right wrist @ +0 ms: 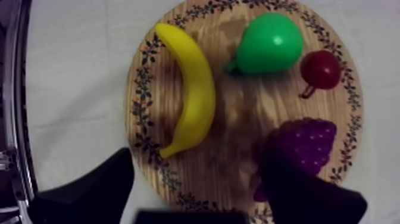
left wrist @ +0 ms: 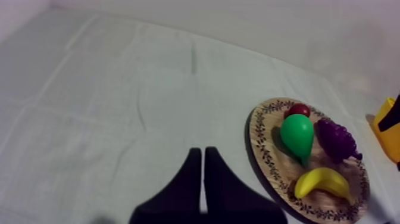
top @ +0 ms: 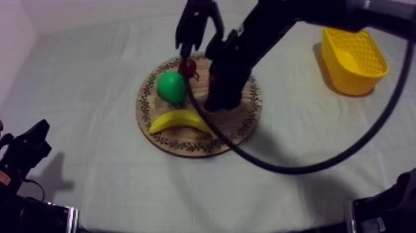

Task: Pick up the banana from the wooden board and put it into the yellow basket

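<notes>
Saw banana (right wrist: 193, 95) lying near the rim of the wooden board (right wrist: 238, 137), right gripper (right wrist: 201, 164) spread and empty above (grapes (right wrist: 303, 143) by one finger). Judged best to centre over its middle, straddle across the curve, then descend. Noted left gripper (left wrist: 203, 179) pressed together.

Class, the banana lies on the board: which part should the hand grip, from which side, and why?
Grip the banana across its middle, from above. It lies flat on the board, both long sides free, with a gap to the pear. The open right hand hangs over the board.
</notes>
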### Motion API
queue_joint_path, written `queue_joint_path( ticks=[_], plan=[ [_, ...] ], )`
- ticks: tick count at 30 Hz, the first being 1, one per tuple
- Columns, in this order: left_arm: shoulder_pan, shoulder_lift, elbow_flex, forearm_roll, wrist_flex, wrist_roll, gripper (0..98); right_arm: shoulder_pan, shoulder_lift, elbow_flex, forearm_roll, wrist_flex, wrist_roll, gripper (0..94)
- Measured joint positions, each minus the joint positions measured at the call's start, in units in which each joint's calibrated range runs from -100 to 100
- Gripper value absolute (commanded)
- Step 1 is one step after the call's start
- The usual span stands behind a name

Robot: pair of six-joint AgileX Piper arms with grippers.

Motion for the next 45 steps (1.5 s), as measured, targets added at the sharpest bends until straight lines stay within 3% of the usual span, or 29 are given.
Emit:
queue_joint_path(
  ticks=[12,23,27,36,45],
  plan=[
    [0.0,0.0,0.0,0.0,0.0,0.0,0.1,-2.2,14.1,-6.1,0.1,-5.7,-0.1,61.4],
    [0.0,0.0,0.0,0.0,0.0,0.0,0.1,-2.7,23.7,-12.2,0.5,-7.2,-0.7,57.0],
    [0.0,0.0,0.0,0.0,0.0,0.0,0.1,-2.4,26.2,-13.7,0.7,-7.8,-0.7,49.1],
    [0.0,0.0,0.0,0.0,0.0,0.0,0.1,-2.3,26.2,-12.1,0.3,-8.8,0.7,15.5],
    [0.0,0.0,0.0,0.0,0.0,0.0,0.1,-1.1,16.0,-5.4,-0.6,-7.2,1.2,12.1]
  ],
)
